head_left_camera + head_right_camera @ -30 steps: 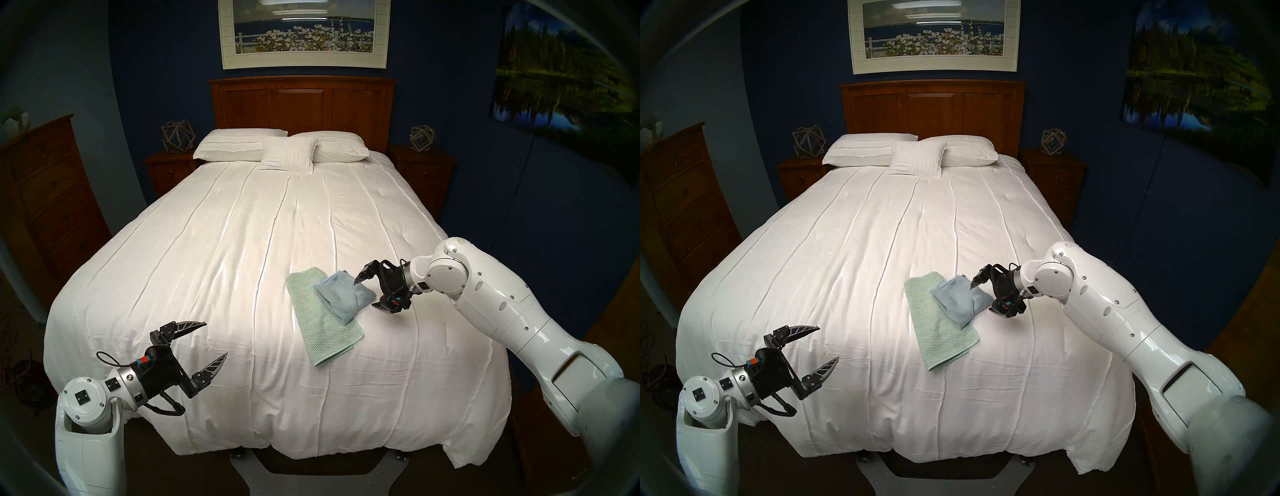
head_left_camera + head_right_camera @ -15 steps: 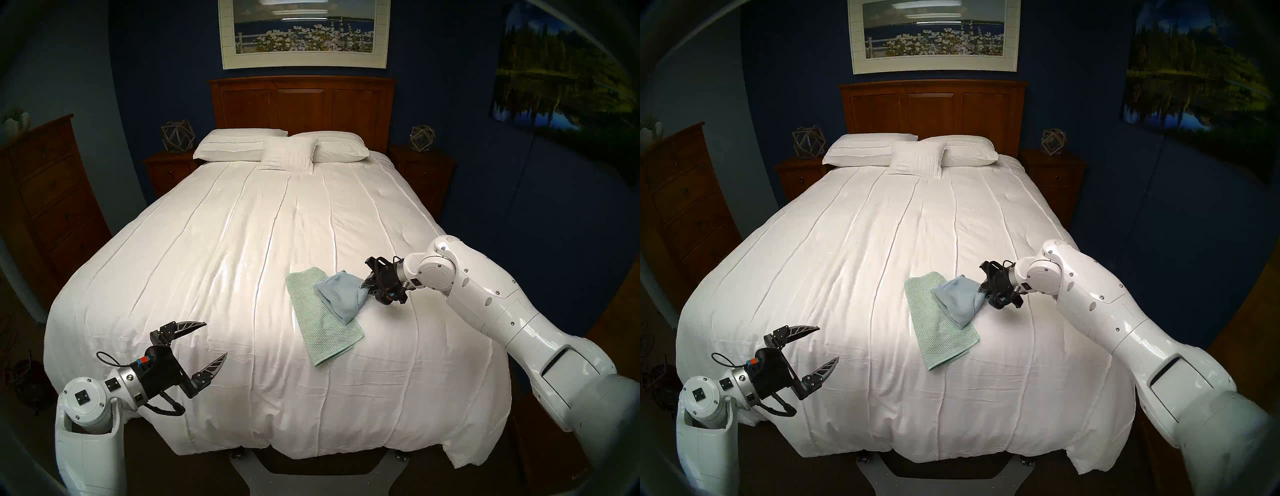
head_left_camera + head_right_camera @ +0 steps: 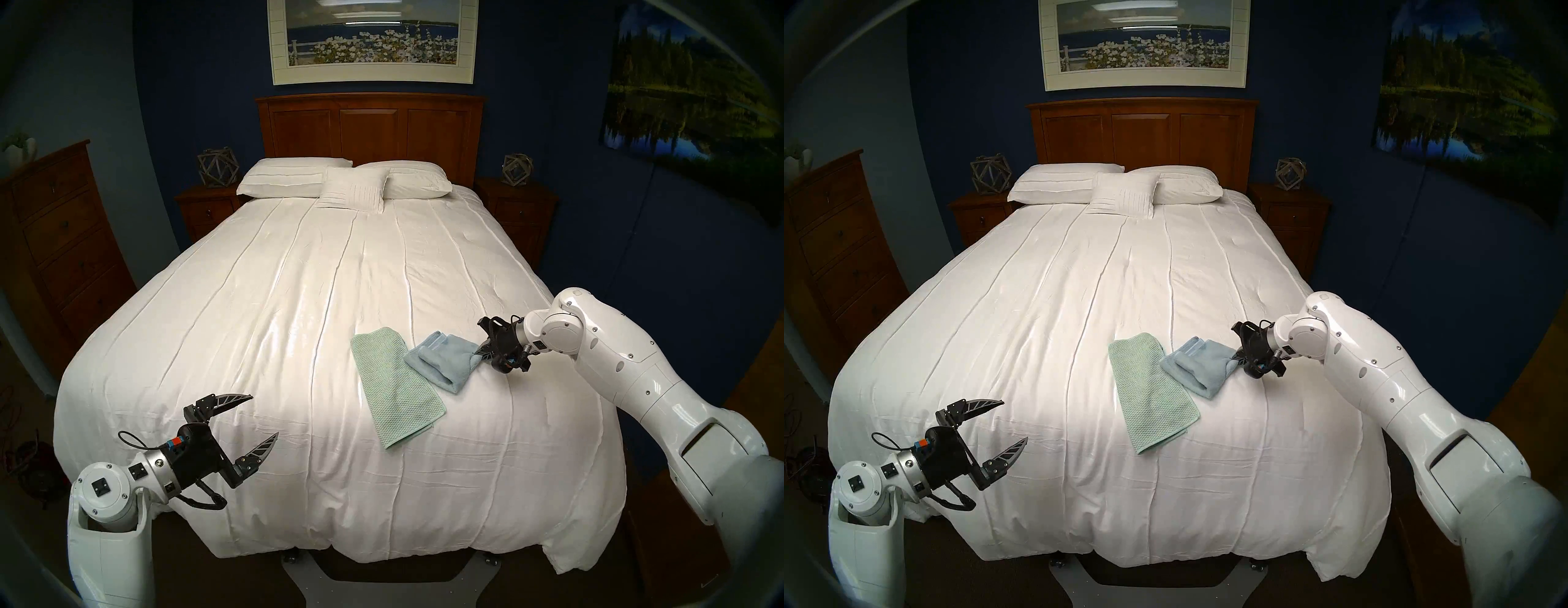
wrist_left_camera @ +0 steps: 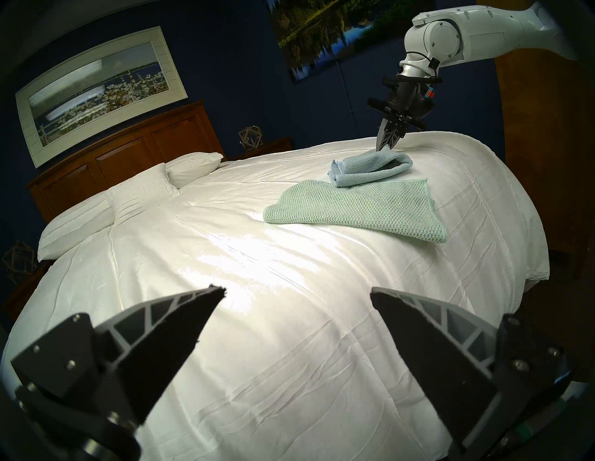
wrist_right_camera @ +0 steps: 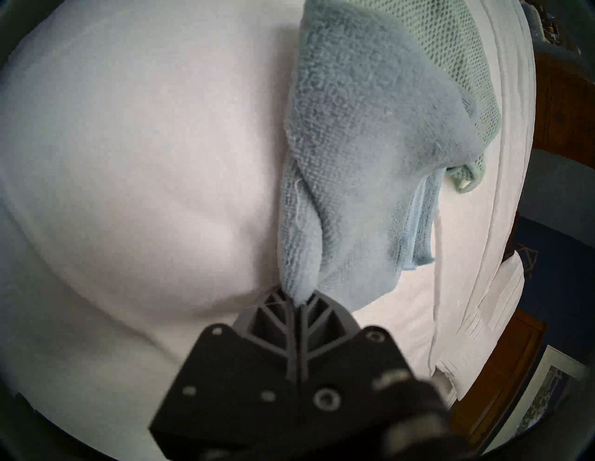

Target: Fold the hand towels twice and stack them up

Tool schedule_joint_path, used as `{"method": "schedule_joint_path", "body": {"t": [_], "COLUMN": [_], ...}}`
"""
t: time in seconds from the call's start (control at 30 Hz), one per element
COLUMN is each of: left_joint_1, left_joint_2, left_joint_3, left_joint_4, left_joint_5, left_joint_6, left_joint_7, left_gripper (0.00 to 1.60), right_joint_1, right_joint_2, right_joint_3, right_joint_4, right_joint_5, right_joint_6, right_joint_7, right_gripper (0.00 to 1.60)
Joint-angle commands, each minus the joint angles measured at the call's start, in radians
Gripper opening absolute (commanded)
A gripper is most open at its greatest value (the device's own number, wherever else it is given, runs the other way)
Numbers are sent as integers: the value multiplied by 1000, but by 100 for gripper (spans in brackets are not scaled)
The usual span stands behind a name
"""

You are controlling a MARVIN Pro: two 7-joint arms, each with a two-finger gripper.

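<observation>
Right gripper [image 3: 478, 356] has its jaws clamped on one corner of the blue towel [image 3: 441, 361]; wrist view shows terry pinched between the closed fingertips [image 5: 297, 304]. Blue towel is bunched and roughly folded, lying on the white bedspread [image 3: 275, 318] right of centre, near the foot end. Its left edge touches or slightly overlaps the right edge of the green towel [image 3: 396, 390]; from the left wrist view blue towel [image 4: 370, 169] sits just behind green towel [image 4: 360, 212], contact at the edge only.

Green waffle towel lies flat, folded into a long rectangle, angled diagonally, layered edges visible at its near end. Nothing is gripping it.

Left gripper [image 3: 259, 420] hovers above the bed's near-left corner, jaws wide open and empty, well apart from both towels. Same in its own wrist view: fingers [image 4: 180, 325] spread, only bedspread between them.

Pillows [image 3: 343, 180] sit at the headboard end, far from the towels.
</observation>
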Motion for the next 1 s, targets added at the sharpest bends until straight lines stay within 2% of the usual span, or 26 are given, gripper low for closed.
{"method": "schedule_joint_path", "body": {"t": [0.0,0.13,0.23,0.27,0.37,0.43,0.47,0.5,0.53,0.8,0.97], "left_joint_1": [-1,-1,-1,0,0,1,1,1,1,-1,0], "left_joint_2": [-1,-1,-1,-1,-1,-2,-2,-2,-2,-1,-1], "left_joint_3": [-1,-1,-1,-1,-1,-1,-1,-1,-1,-1,-1], "left_joint_4": [-16,-16,-16,-16,-17,-18,-18,-18,-18,-16,-17], "left_joint_5": [-5,-5,-5,-6,-6,-6,-6,-6,-6,-5,-6], "left_joint_6": [-2,-2,-1,-1,-1,-1,0,0,0,-2,-1], "left_joint_7": [-2,-2,-2,-2,-2,-2,-2,-2,-2,-2,-2], "left_gripper": [160,160,160,160,160,160,160,160,160,160,160], "right_joint_1": [-6,-21,-30,-33,-41,-52,-59,-70,-76,-121,-151], "right_joint_2": [113,160,191,198,206,204,204,209,214,317,326], "right_joint_3": [42,52,58,61,61,58,58,62,65,141,171], "right_joint_4": [-22,-14,-14,-13,-1,-12,-24,-50,-72,-207,-280], "right_joint_5": [16,12,11,11,16,20,25,37,52,173,285], "right_joint_6": [-43,-67,-95,-101,-128,-139,-142,-137,-133,-129,-114], "right_joint_7": [-13,-16,-20,-24,-36,-40,-41,-38,-26,-36,-23], "right_gripper": [2,8,5,28,27,52,80,127,160,160,160]}}
